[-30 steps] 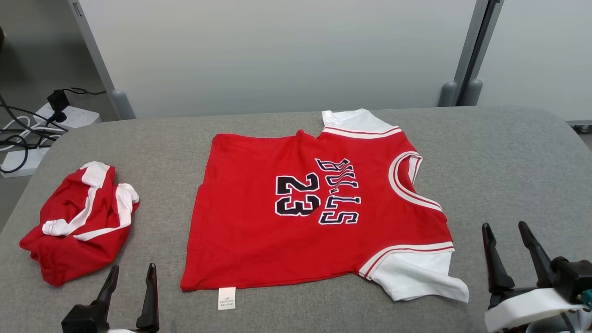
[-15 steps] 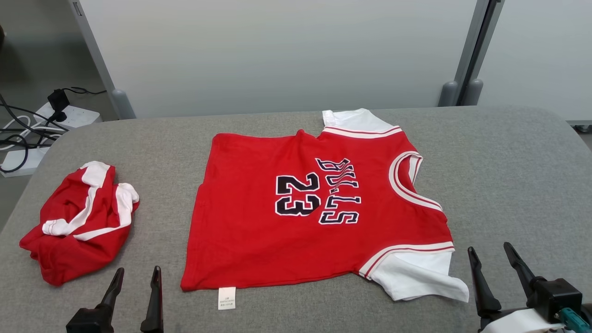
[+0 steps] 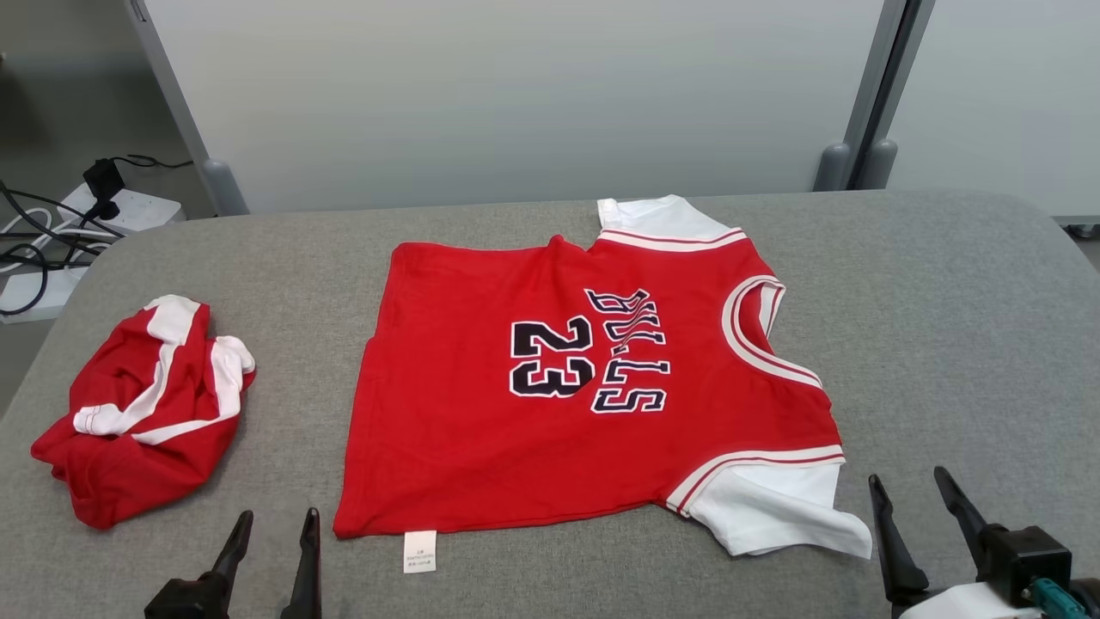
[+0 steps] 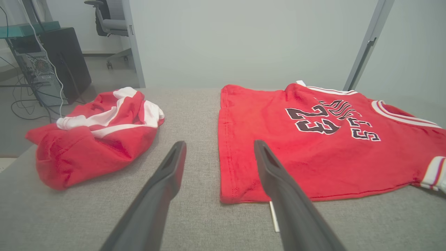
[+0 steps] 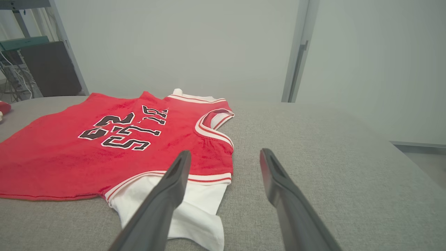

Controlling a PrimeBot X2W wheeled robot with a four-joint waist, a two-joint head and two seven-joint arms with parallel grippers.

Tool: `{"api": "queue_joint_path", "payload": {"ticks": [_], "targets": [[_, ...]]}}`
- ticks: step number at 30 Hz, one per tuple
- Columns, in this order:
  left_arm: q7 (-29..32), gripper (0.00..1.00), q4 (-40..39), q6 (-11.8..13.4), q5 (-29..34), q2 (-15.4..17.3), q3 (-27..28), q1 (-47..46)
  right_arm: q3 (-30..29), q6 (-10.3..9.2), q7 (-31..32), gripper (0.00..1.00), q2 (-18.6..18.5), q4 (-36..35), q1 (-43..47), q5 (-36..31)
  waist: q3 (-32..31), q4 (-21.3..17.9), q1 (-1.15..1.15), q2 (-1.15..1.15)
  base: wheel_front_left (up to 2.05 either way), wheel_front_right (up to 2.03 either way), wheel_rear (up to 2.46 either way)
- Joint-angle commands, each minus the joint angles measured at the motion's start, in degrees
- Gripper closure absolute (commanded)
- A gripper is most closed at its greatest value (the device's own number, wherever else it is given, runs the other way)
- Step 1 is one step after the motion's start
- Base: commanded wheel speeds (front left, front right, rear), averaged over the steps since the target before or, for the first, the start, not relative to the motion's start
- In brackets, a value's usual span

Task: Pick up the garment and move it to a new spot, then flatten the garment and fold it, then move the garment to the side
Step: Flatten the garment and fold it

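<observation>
A red jersey, the garment point(image 3: 481, 447), lies spread flat in the middle of the grey table point(image 3: 945, 301), collar to the right, white sleeves at the far and near right. The left wrist view has the garment point(image 4: 348, 160) on its right side; the right wrist view has the garment point(image 5: 52, 164) on its left. My left gripper point(image 3: 279, 513) stands open at the bottom left, just short of the hem's near corner, as the left wrist view confirms for the left gripper point(image 4: 220, 143). My right gripper point(image 3: 907, 474) is open beside the near white sleeve, holding nothing, and the right gripper point(image 5: 225, 151) points past the collar.
A crumpled red and white cloth point(image 3: 129, 430) sits bunched at the table's left edge, also seen as the cloth point(image 4: 87, 146). A white label point(image 3: 420, 550) sticks out from the jersey's near side edge. A power strip with cables point(image 3: 129, 211) lies on the floor at far left. A pale partition point(image 3: 516, 103) backs the table.
Both grippers have drawn back toward the bottom edge, the left one also drifting right, the right one left. The camera has tipped slightly. Neither cloth has moved.
</observation>
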Motion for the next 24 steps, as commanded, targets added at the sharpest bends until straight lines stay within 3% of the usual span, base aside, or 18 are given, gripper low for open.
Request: {"api": "queue_joint_path", "payload": {"ticks": [1,13,24], "targets": [[-0.6,0.0,-0.7,-0.1,-0.3,0.3,1.2,-1.2,1.8,0.24,-0.8,0.0,-0.5,-0.1,-1.6,-0.2,0.3,0.1,0.0,0.0,0.0,0.0,0.0],[-0.6,0.0,2.9,-1.1,-1.8,0.3,-2.5,-2.2,4.0,0.24,-0.8,0.0,-0.4,12.5,-4.8,0.5,2.8,0.8,0.0,0.0,0.0,0.0,0.0],[-0.6,0.0,3.2,-1.4,-1.8,0.3,-4.5,-3.2,3.6,0.24,-0.8,0.0,0.0,16.9,-6.9,0.6,4.1,1.8,0.0,0.0,0.0,0.0,0.0]]}}
